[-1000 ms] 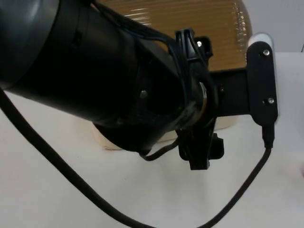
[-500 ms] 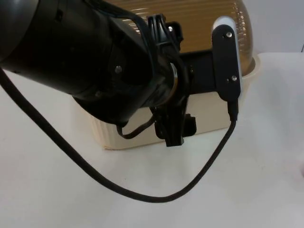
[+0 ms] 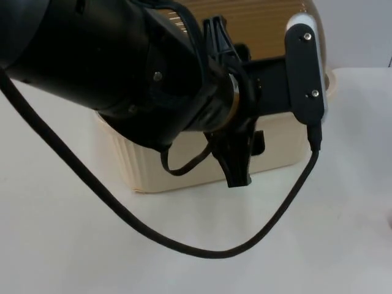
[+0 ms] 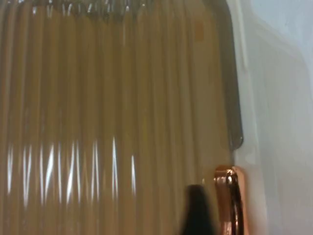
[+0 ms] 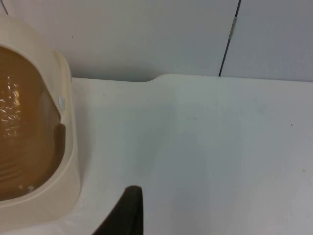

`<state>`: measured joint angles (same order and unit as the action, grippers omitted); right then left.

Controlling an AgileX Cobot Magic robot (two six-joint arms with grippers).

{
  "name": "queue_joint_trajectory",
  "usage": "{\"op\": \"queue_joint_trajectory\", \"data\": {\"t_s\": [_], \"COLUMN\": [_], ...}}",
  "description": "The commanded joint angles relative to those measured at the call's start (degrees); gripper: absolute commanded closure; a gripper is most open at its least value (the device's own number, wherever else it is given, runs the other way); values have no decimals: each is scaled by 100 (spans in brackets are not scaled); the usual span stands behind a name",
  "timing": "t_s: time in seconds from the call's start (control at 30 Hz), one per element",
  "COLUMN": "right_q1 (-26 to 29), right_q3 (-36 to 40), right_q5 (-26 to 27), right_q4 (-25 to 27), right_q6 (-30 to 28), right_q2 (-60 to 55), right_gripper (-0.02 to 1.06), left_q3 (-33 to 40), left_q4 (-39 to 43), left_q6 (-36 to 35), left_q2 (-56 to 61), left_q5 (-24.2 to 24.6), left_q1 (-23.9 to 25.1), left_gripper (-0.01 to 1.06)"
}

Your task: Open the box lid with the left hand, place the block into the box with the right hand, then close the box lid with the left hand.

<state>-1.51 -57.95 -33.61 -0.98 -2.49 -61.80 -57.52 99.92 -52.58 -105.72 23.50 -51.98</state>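
Observation:
A cream box [image 3: 147, 171] with a ribbed amber see-through lid [image 3: 269, 30] stands at the back of the table. My left arm reaches over it and hides most of it; the left gripper [image 3: 237, 170] hangs in front of the box's front wall. In the left wrist view the amber lid [image 4: 112, 112] is very close, with a copper-coloured handle [image 4: 231, 200] at its edge just beside the black fingertip [image 4: 195, 211]. The right wrist view has the box [image 5: 68, 161] and its lid [image 5: 22, 127] off to one side, with one black fingertip [image 5: 126, 210] of the right gripper above bare table.
White table top [image 3: 306, 245] spreads in front of the box. The left arm's black cable [image 3: 202, 252] sags down onto it. Behind the table stands the grey partition wall [image 5: 146, 34].
The left arm has swung back and to the left over the box, uncovering more of the box's front wall and right end. The lid looks unmoved.

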Motion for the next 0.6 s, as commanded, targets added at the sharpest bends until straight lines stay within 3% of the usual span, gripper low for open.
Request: {"op": "queue_joint_trajectory", "data": {"t_s": [0.0,0.23,0.43,0.57], "right_q1": [29,29,29,29], "right_q3": [-45,-45,-45,-45], "right_q5": [44,44,44,44], "right_q4": [-37,-37,-37,-37], "right_q6": [-16,-16,-16,-16], "right_q2": [8,8,8,8], "right_gripper": [-1,-1,-1,-1], "left_q3": [-37,-37,-37,-37], "left_q4": [3,3,3,3], "left_q6": [-74,-127,-193,-193], "left_q2": [-17,-17,-17,-17], "left_q5": [-49,-36,-102,-480], "left_q1": [8,8,8,8], "left_gripper": [63,101,105,105]}}
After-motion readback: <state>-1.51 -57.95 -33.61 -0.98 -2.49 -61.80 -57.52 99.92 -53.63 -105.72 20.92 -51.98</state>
